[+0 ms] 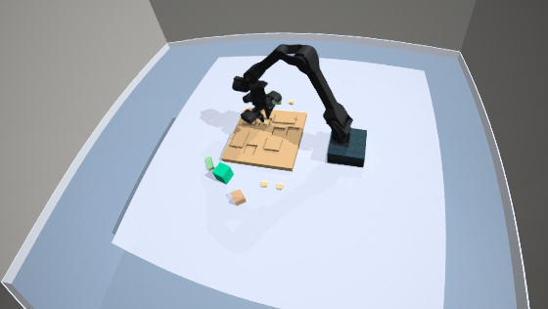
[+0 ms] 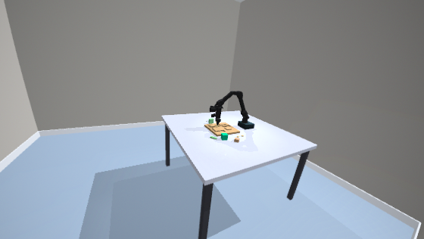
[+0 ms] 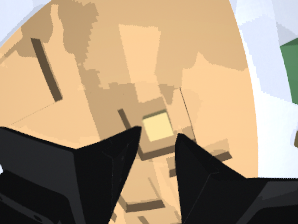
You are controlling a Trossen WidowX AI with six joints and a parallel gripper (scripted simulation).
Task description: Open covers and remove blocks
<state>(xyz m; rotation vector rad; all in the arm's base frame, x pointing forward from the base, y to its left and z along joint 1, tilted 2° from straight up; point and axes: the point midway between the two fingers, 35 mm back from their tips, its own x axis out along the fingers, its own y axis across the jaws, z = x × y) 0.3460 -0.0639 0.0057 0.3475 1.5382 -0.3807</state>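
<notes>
The wooden puzzle board [image 1: 285, 160] [image 3: 210, 30] lies on the table. A pale yellow block [image 1: 266, 122] [image 3: 158, 126] sits in a well near the board's far side. My gripper [image 1: 264, 119] [image 3: 158, 135] is part open and empty, its fingertips low over the board on either side of this block in the wrist view. One flat cover [image 1: 273, 144] lies near the board's middle, another [image 1: 240, 139] at its left and a third [image 1: 285, 117] at its far right. Open recesses show beside them. Two small yellow blocks [image 1: 264, 184] [image 1: 280, 186] rest in front of the board, and another [image 1: 292, 102] behind it.
A green cube [image 1: 223, 173] [image 2: 224, 136], a thin light green piece [image 1: 209, 162] and a tan block [image 1: 238, 197] [image 2: 237, 140] lie off the board's front left. A green block [image 2: 211, 121] [image 3: 291, 70] stands behind the board. The arm's dark base [image 1: 347, 154] is at the right.
</notes>
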